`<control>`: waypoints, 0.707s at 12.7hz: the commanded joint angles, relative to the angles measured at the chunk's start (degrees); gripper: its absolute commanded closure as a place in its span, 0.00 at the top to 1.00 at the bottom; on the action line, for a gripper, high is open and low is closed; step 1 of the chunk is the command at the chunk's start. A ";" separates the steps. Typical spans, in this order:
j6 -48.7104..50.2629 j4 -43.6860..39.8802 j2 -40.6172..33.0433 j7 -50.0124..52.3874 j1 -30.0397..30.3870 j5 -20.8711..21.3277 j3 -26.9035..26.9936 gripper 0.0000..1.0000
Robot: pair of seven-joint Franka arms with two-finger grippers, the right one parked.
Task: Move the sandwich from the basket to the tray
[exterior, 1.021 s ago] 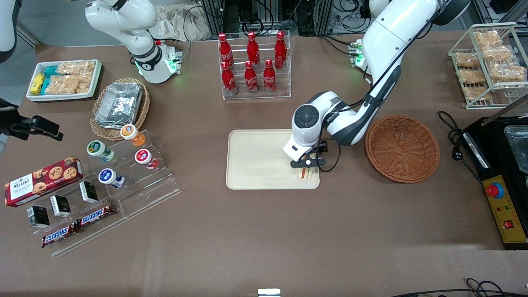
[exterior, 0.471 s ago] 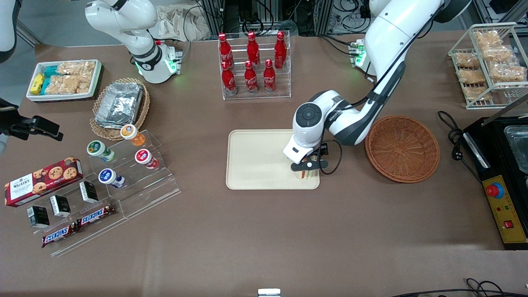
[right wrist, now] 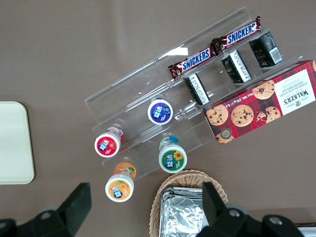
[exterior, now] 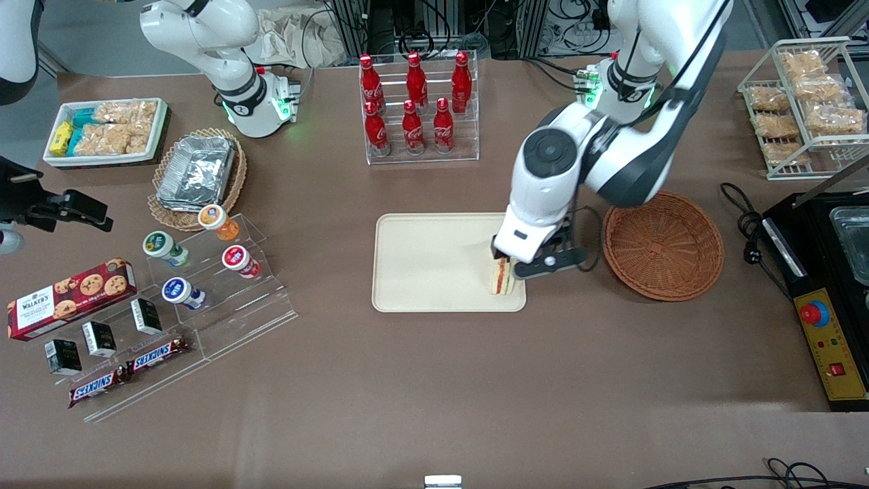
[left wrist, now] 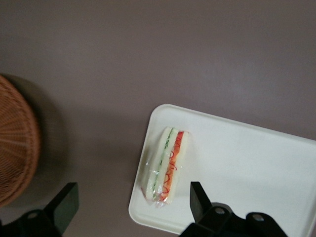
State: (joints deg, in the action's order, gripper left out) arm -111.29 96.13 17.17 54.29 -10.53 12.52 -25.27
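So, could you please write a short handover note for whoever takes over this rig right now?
Gripper: open, holding nothing, raised above the tray corner nearest the basket.
Sandwich: standing on edge on the tray, by the middle of the short edge closest to the basket; clear of the fingers.
Basket: empty, beside the tray toward the working arm's end.
Done: sandwich out of the basket, set on the tray and released.
Left: probably only retracting the arm; the sandwich sits close to the rim, so check it stays put.
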 commanded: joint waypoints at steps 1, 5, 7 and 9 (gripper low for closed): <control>7.65 -4.09 -6.43 -0.58 -0.19 -4.51 4.33 1.00; 16.53 -6.48 -15.91 -13.38 -0.63 -11.98 14.87 1.00; 19.35 -6.22 -18.83 -21.55 -0.98 -13.31 20.06 1.00; 19.97 -5.17 -20.42 -30.25 -1.25 -13.75 24.28 1.00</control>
State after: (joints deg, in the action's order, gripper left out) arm -91.78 89.18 -1.69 30.54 -10.64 -0.09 -4.41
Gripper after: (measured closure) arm 0.000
